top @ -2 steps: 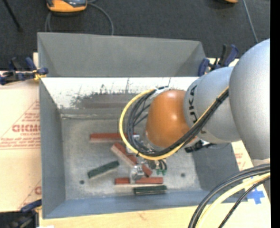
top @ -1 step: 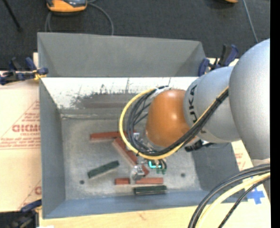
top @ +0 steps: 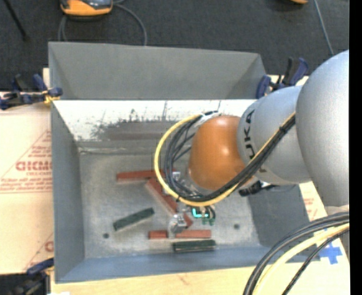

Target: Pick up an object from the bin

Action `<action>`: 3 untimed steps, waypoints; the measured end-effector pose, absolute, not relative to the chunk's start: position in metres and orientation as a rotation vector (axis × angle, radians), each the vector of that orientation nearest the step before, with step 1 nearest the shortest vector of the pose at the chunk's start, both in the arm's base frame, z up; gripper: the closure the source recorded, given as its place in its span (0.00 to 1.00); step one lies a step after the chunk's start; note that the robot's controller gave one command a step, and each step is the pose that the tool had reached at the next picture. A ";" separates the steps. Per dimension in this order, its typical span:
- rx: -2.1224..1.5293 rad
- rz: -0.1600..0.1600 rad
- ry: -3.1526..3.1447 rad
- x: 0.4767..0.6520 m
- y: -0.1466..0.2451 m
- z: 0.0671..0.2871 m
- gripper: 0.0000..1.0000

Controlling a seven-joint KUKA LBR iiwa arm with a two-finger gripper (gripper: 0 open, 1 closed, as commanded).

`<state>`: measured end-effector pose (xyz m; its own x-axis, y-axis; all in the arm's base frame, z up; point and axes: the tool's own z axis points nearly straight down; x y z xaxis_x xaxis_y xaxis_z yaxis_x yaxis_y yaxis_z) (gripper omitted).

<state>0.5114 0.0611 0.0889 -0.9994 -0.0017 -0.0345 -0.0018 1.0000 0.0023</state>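
orange wrist cover (top: 214, 152) rides uppermost; under it our gripper (top: 182, 221) hangs low over a short red-brown bar (top: 193, 233), open or clenched we cannot tell. a dark green bar (top: 194, 245) lies just beyond that bar from the gripper, a second red-brown bar (top: 158, 234) just beside the gripper. we judge it best to descend straight, straddling the short bar's narrow width clear of both neighbours.

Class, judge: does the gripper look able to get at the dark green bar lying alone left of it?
Probably yes: the dark green bar lies flat with nothing on top of it, and the gripper hangs close by.
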 end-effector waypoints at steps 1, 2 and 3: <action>-0.004 0.003 3.121 0.509 0.061 0.092 0.00; 0.482 0.026 3.084 0.486 -0.018 0.079 1.00; 0.483 0.026 3.084 0.486 -0.018 0.079 1.00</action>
